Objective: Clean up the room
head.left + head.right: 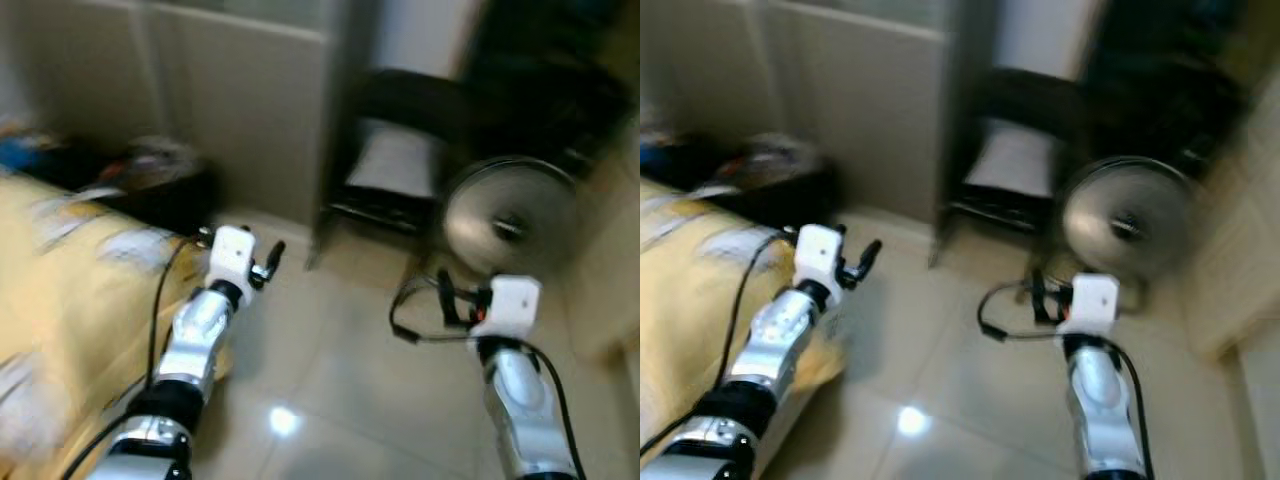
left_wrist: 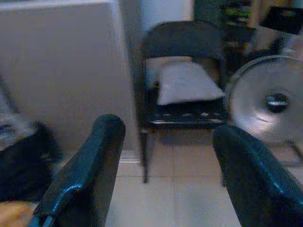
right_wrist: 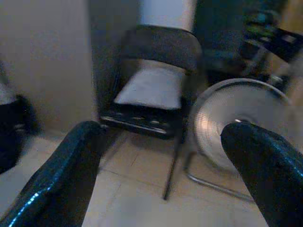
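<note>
Dim indoor light, all four views smeared by motion blur. A small white glare spot sits on the glossy floor; the far dark corner stays deeply shadowed and soft.

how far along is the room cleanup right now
Nothing tells of finished tidying. Both claws are open and hold nothing: the left claw is raised beside the yellow bed, the right claw in front of the fan. A pillow lies on the chair, and clutter sits on a dark bag by the wall. The views are blurred.
</note>
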Available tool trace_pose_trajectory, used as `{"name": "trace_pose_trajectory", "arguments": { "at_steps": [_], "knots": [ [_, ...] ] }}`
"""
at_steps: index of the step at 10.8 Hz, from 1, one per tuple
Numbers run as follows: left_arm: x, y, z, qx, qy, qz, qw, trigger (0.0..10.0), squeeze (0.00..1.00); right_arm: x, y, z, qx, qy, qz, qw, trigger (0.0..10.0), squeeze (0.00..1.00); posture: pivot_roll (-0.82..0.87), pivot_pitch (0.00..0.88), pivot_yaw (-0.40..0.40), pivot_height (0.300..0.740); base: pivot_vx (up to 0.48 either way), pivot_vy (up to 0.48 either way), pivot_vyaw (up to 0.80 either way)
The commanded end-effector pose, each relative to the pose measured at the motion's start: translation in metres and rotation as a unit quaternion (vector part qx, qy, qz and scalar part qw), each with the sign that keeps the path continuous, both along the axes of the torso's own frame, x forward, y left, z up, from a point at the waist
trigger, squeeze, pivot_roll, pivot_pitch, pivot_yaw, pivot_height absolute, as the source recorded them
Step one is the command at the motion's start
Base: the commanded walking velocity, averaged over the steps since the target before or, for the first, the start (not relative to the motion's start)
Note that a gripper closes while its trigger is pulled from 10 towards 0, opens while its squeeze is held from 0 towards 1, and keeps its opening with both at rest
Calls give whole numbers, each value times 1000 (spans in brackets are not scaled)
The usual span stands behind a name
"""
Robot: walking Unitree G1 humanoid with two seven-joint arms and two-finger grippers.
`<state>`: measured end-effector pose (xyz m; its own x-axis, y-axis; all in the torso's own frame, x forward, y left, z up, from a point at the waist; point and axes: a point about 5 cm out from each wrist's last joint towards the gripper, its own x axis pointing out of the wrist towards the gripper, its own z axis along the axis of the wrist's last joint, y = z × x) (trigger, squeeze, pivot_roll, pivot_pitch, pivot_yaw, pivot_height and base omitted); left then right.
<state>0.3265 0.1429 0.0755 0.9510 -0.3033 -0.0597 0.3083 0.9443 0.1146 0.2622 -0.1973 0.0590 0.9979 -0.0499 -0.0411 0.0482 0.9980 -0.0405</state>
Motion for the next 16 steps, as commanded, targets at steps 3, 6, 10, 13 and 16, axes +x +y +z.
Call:
{"name": "trace_pose_trajectory", "arguments": {
  "at_steps": [3, 6, 10, 13, 16],
  "knots": [
    [5, -12, 5, 0, -6, -11, 1000, 10000, 0, 2, -9, 4, -4, -4, -10, 1000, 10000, 43, -132, 0, -10, 740, 466, 0, 0],
    [-17, 0, -19, -45, 40, 0, 998, 10000, 0, -7, -2, -1, -23, 30, 61, 997, 10000, 39, -140, 0, -8, 740, 472, 0, 0],
    [-27, 5, -26, -44, 40, 40, 997, 10000, 0, -5, -58, -20, -7, 85, -161, 983, 10000, 0, -116, 0, -22, 740, 0, 0, 0],
    [-18, -2, -15, -33, 18, 17, 999, 10000, 0, 4, -35, -10, -39, 55, -91, 994, 10000, 0, -131, 0, -16, 740, 0, 0, 0],
    [-21, -20, 5, -12, -38, -45, 998, 10000, 0, -4, -14, 7, -50, 10, -9, 999, 10000, 0, -128, 0, -30, 740, 0, 0, 0]
  ]
}}
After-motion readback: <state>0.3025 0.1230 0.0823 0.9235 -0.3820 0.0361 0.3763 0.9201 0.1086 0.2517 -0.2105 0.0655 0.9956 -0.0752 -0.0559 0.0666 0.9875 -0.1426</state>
